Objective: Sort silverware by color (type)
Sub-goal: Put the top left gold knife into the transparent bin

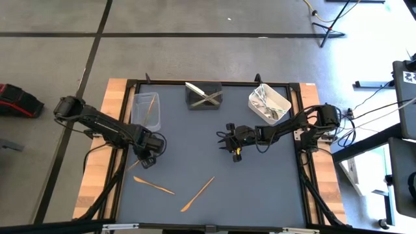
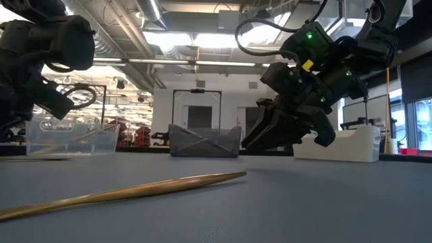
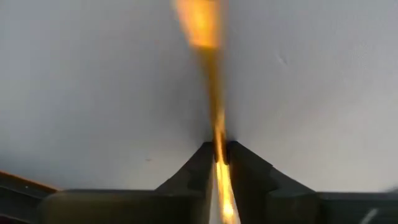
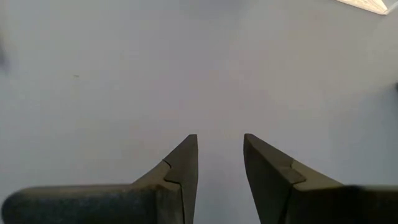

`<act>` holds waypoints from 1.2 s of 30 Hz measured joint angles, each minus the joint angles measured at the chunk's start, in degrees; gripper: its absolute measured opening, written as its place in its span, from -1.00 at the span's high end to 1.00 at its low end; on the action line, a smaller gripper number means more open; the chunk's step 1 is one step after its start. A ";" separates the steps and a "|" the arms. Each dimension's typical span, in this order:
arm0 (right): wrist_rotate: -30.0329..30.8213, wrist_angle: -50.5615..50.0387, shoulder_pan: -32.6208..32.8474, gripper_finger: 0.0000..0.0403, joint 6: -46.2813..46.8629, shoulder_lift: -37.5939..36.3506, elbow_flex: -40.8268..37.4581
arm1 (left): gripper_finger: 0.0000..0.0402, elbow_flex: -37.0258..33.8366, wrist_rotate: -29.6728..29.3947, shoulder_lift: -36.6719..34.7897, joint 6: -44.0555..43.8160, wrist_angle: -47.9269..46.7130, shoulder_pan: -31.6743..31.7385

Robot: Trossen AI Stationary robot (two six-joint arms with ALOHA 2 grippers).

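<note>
My left gripper [image 1: 148, 158] points down at the mat's left side, shut on a slim copper-gold piece of silverware [image 3: 210, 74]; its end [image 1: 134, 166] shows beside the gripper. Two more copper-gold pieces [image 1: 158, 187] [image 1: 197, 194] lie flat on the mat near the front. One of them shows as a long piece [image 2: 135, 192] in the low view. My right gripper [image 1: 233, 146] hovers open over the mat's middle, with only bare mat between its fingers [image 4: 221, 155]. My left gripper pinches the copper-gold piece's thin shaft [image 3: 217, 134] between its two fingers [image 3: 239, 165]. The fingers come from above, pointing down, one on each long side. The piece runs out past the fingertips, level with the mat; I cannot tell whether it is lifted clear.
Three tubs stand along the far edge: a clear one [image 1: 146, 109] holding a copper-gold piece, a dark grey one [image 1: 203, 95] with silver pieces, and a white one [image 1: 269, 103] with several pieces. The blue-grey mat [image 1: 260, 188] is bare at the front right.
</note>
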 joint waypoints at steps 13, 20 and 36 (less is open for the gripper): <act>-0.02 -0.02 0.01 0.43 0.00 0.00 0.00 | 0.90 2.60 -0.68 0.39 3.87 -0.18 1.66; -0.02 -0.20 0.00 0.43 0.00 0.00 0.02 | 0.89 10.07 -6.36 0.26 8.70 -0.31 1.57; -0.02 -0.22 0.02 0.43 0.00 0.00 0.02 | 0.87 22.75 -33.12 -11.27 22.68 -4.36 3.39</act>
